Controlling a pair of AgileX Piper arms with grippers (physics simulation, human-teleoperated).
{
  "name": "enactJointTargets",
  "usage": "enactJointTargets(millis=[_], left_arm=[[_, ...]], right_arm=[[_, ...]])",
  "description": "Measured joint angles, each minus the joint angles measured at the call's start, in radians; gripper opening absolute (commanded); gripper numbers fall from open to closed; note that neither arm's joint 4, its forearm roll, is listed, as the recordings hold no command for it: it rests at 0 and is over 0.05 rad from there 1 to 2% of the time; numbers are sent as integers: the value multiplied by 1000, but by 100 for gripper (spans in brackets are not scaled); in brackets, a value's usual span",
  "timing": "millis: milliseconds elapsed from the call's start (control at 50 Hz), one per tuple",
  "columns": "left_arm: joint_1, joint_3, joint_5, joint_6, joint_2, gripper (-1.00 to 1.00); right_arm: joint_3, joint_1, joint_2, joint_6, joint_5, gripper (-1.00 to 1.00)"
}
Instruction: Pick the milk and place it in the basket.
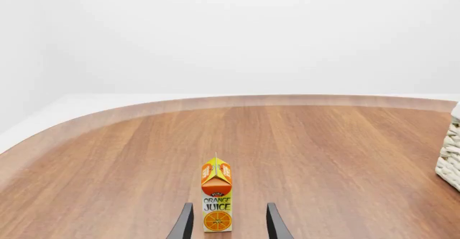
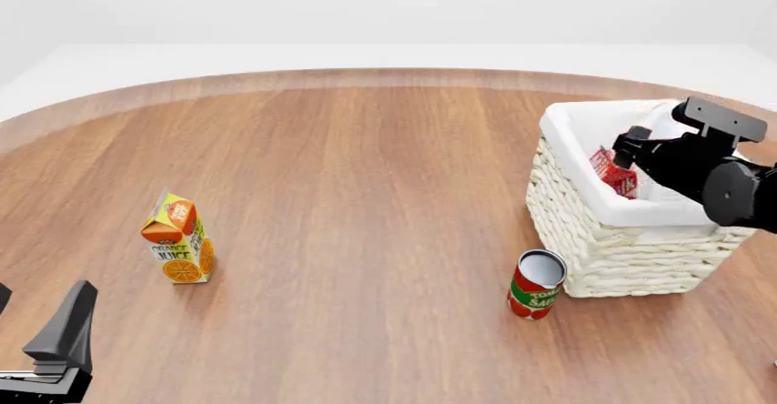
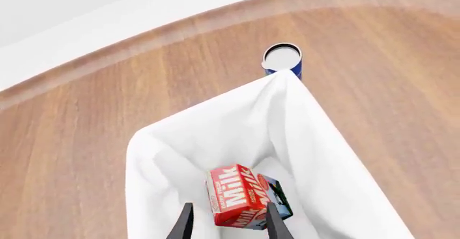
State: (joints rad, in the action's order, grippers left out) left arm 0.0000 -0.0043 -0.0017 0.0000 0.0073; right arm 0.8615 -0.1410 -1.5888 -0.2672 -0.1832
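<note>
Milk (image 3: 236, 196) sat loose below the right gripper's (image 3: 228, 224) open fingers inside the basket (image 2: 607, 258) at frame right; left gripper (image 1: 228, 224) stood wide, empty.

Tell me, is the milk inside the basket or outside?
Inside. The milk sits low between the basket's white liner walls, with the right pincer open above it.
</note>
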Motion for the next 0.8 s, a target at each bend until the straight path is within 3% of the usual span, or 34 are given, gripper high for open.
enactJointTargets(millis=[480, 800], left_arm=[[0, 0, 0, 0, 0, 100], [0, 0, 0, 0, 0, 100]], right_arm=[[-2, 2, 23, -4, 7, 100], [-37, 8, 132, 26, 62, 100]])
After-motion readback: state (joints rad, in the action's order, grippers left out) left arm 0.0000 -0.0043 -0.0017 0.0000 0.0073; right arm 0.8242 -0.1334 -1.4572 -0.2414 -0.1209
